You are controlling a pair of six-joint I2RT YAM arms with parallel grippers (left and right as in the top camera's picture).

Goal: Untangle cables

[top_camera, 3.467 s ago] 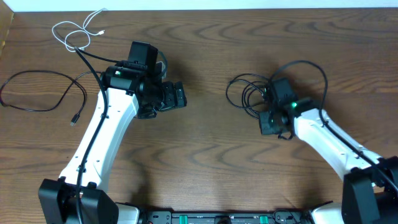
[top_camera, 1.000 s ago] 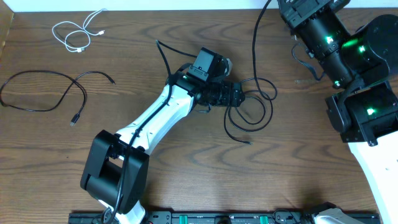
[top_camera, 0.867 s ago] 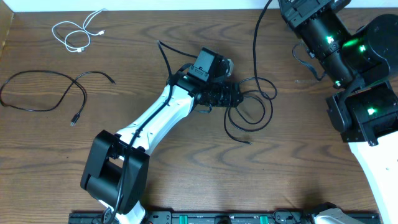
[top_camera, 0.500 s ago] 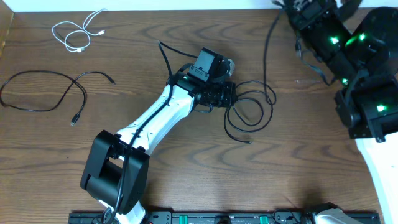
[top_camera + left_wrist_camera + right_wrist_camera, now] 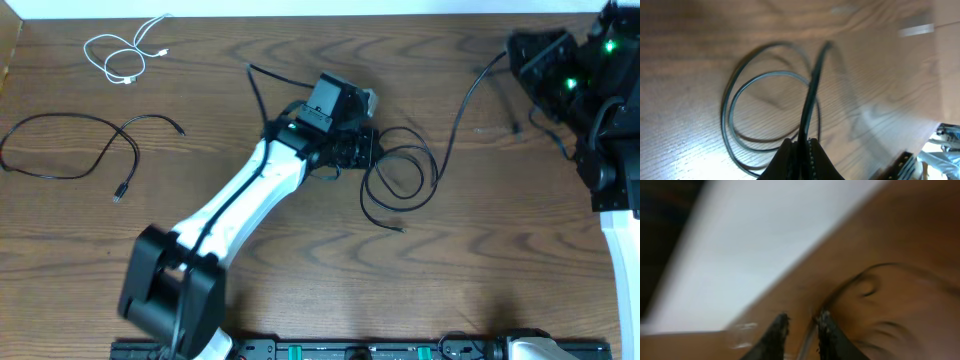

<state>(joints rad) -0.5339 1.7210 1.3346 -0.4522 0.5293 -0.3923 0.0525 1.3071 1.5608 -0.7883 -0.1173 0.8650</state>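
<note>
Overhead: one white cable [image 5: 118,57], one loose black cable [image 5: 70,118], one black tangle [image 5: 436,178]

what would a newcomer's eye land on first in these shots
The left arm reaches to the middle of the table, its end effector shut on a black cable beside a loose coil. At the upper right, the right arm glows with green lights, and a black strand runs from near it down to the coil.
</note>
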